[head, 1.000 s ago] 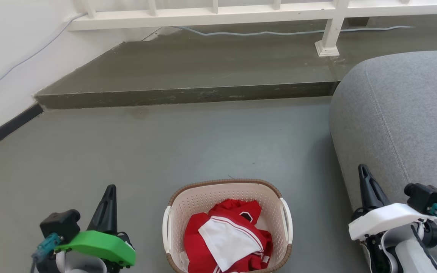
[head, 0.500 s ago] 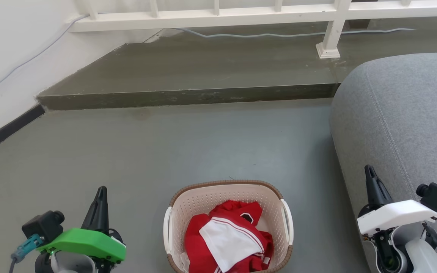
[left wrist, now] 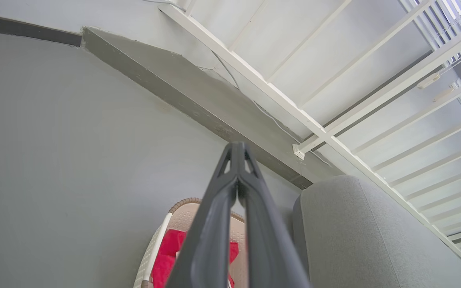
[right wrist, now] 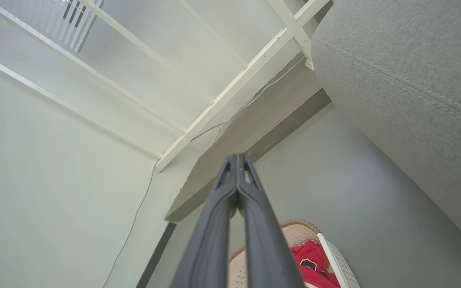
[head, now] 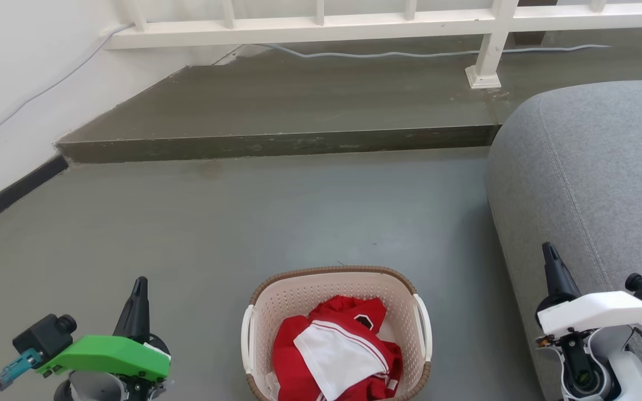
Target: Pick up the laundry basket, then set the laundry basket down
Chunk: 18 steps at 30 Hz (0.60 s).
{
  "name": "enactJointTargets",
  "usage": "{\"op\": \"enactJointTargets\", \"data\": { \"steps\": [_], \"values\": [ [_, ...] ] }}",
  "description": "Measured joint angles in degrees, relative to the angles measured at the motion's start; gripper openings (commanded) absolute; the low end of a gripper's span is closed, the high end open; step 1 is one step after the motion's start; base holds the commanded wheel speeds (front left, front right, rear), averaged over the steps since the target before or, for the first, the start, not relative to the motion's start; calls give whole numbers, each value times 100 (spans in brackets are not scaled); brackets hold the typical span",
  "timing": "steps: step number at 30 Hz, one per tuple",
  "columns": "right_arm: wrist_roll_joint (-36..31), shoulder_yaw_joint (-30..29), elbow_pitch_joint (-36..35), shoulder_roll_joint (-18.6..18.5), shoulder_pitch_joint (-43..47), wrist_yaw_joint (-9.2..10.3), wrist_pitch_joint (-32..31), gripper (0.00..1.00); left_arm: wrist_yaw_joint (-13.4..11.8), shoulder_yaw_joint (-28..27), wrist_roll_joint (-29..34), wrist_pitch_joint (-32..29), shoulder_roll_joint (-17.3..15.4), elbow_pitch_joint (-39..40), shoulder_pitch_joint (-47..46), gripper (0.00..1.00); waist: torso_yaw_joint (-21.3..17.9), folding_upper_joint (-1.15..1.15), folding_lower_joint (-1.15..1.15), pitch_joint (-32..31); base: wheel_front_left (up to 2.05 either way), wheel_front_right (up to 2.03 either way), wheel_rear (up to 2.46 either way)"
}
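The basket [head: 329, 272] sits on the floor [head: 215, 223] between the left end effector [head: 139, 283] and right end effector [head: 548, 249], both pinched together and empty. A sofa [head: 594, 167] stands near the basket's right side, with a step [head: 276, 142] beyond.

Laundry basket [head: 298, 295] on grey floor [head: 243, 223]

Wrist housings, 2 arms.
Green cover [head: 112, 355], black camera [head: 45, 333], teal plug [head: 14, 369] on left gripper [head: 139, 289]; white cover [head: 597, 313] on right gripper [head: 549, 256]; dark fingers [left wrist: 210, 240].

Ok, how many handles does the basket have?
2, both on the basket: left handle on its left side, right handle on its right. Its near end is cropped.
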State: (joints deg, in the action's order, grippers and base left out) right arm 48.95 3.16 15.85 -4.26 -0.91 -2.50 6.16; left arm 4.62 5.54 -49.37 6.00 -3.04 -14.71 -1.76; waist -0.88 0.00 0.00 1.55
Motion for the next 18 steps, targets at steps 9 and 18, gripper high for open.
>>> {"op": "enactJointTargets", "data": {
  "steps": [9,18],
  "values": [
    [621,-153,3,32,-29,-52,-193,0,43,-154,-646,-193,13,-25,-4,0,13,0,0,-22,0,0,0],
    [1322,-330,16,58,-102,-118,-379,0,68,-304,-1335,-387,20,-63,-10,0,27,0,0,-46,0,0,0]
  ]
}}
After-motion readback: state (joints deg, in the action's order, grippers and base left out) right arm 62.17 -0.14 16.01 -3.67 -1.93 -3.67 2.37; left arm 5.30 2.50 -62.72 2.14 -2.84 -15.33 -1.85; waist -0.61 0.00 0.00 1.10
